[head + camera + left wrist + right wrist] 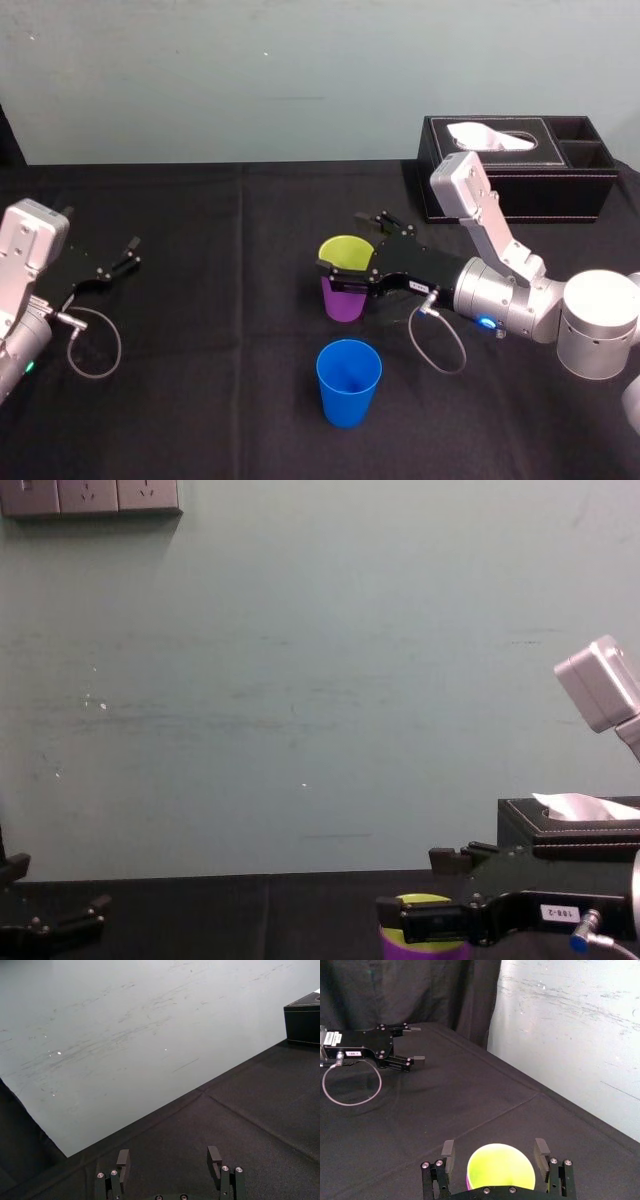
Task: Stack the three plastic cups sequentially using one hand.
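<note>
Head view showed the right gripper (343,244) at mid-frame, its jaws apart on either side of the smooth tapered yellow-green plastic cup (346,256). That cup sat nested in the like-shaped purple plastic cup (346,302) on the black-clothed tabletop (200,330). Just below them, at lower centre, the bright blue plastic cup (348,382) stood upright alone. At the left edge the left gripper (128,252) lay idle, jaws apart. A black leather tissue box (520,188) sat at upper right.

Inner cup (345,252) sits in outer cup (343,302); third cup (348,382) before, tissue box (515,172) behind.
</note>
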